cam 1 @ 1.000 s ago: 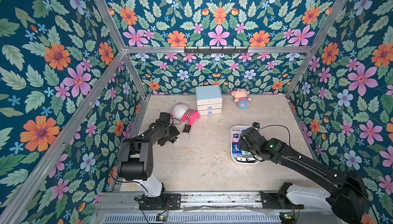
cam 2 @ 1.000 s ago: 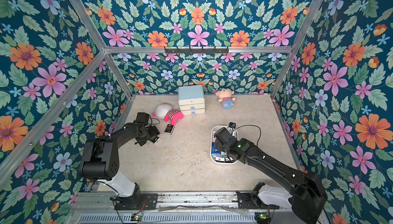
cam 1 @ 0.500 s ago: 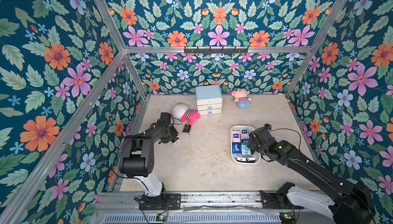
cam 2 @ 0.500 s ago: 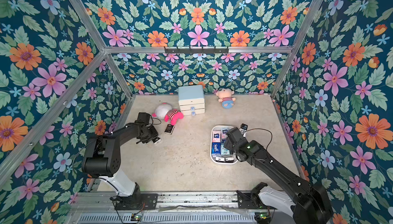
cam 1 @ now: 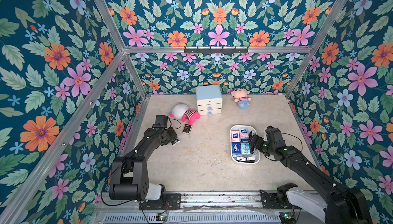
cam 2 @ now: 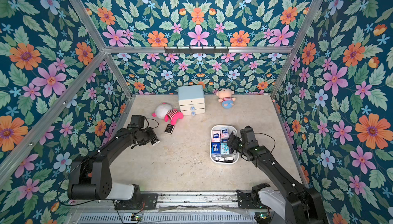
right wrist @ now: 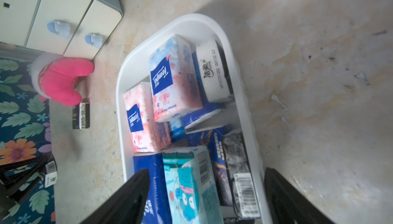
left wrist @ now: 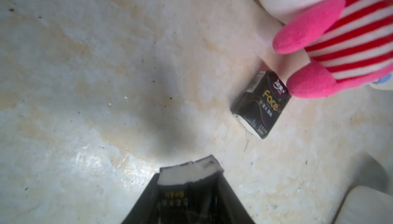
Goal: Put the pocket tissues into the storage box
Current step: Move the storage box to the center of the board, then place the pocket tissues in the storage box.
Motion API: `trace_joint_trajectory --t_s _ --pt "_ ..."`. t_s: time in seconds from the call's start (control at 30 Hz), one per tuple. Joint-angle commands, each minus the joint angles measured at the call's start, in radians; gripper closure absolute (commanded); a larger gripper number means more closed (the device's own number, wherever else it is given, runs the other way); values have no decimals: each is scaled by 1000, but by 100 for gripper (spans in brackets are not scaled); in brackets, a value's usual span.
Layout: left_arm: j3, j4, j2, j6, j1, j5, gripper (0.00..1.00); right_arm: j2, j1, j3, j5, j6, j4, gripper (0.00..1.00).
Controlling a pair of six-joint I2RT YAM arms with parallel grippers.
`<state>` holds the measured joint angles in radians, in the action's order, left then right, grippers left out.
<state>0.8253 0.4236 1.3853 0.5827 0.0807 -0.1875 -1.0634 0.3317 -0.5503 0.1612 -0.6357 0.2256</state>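
My left gripper [cam 1: 174,141] [left wrist: 190,182] hangs low over the floor near the left wall, shut on a black pocket tissue packet [left wrist: 188,173] whose white end sticks out past the jaws. Another black packet [cam 1: 187,129] [left wrist: 260,103] lies flat on the floor, touching the pink plush's foot. The white storage box [cam 1: 244,163] [right wrist: 121,78] sits at the right and holds several packets in pink [right wrist: 174,78], blue and light blue wrappers. My right gripper [cam 1: 252,139] [right wrist: 206,170] hovers over the box's near right part, open and holding nothing.
A white drawer cabinet with a light blue top [cam 1: 208,99] stands at the back middle. A pink-striped plush [cam 1: 185,113] lies left of it and a doll plush [cam 1: 241,100] to its right. Flowered walls close in the floor on three sides.
My left gripper has closed on the black packet. My right arm has pulled back from over the box toward its right side, with the jaws a little wider.
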Motion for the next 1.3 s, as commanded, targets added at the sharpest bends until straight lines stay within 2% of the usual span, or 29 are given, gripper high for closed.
trace_joint_trajectory --t_s 0.0,0.13,0.27,0.37,0.5,0.67,0.83,1.03,1.27 --pt "-32 38 -54 -11 3 -77 57 -22 2 5 95 -1 -124 11" --pt "-66 54 -118 8 30 -119 57 -79 7 9 176 -43 -215 11" --pt "-67 60 -167 42 80 -127 57 -131 59 -13 180 -86 -278 11" --pt "-43 60 -181 77 155 -115 58 -177 121 -43 160 -117 -308 11" --pt "18 57 -151 120 299 -70 57 -207 160 -59 127 -154 -321 11" --pt "122 40 -53 117 447 -30 59 -136 160 -79 -22 -160 -190 11" --pt "291 46 106 -3 559 -36 61 -15 147 -80 -189 -202 -14 10" --pt "526 131 304 -131 651 -14 62 141 43 -6 -162 -229 57 10" --pt "687 151 476 -129 741 -22 62 212 9 1 -167 -205 142 10"
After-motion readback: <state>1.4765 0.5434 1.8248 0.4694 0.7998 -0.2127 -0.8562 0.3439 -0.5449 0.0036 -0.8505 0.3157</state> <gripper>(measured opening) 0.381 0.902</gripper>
